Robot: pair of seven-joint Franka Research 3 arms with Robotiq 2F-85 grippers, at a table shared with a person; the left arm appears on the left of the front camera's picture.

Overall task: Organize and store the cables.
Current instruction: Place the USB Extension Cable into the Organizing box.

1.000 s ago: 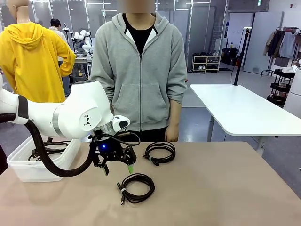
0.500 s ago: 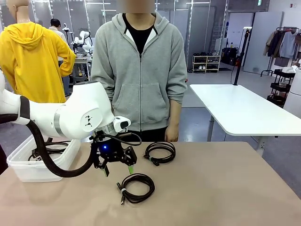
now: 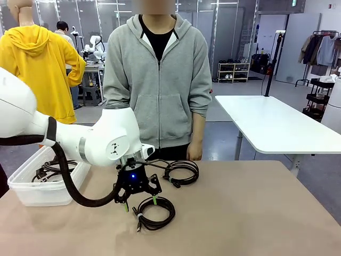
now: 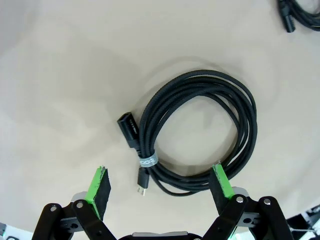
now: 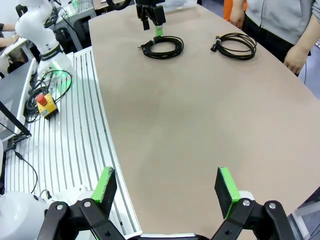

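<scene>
a tan worktop (image 3: 256, 213) runs across the room, and a person in a grey hoodie (image 3: 160, 90) stands at its far edge with arms hanging down, one hand (image 5: 296, 59) just by the worktop's rim. the white left arm (image 3: 101, 141) reaches in from the left towards the middle, its thick black hose (image 3: 74, 192) looping beneath it. a clear plastic bin (image 3: 32, 189) sits at the far left of the worktop with a few black coiled cables (image 3: 50, 169) lying inside. two more coils lie out on the bare worktop: the far coiled cable (image 3: 182, 172) close to the person, and the near coiled cable (image 3: 155, 212) a little towards the robot's side, apart from it. the left end effector (image 3: 140, 205) points down just over the near coil's left edge, green pads spread wide and gripping nothing; from its own wrist the coil (image 4: 248, 116) lies flat between and beyond the spread fingers, and whether they touch it i cannot tell. the right end effector (image 5: 165, 180) hangs well back over the worktop's near side, fingers apart too, empty. a black plug (image 4: 129, 129) sticks out at the coil's side, and a small grey band (image 4: 147, 161) binds the loops.
</scene>
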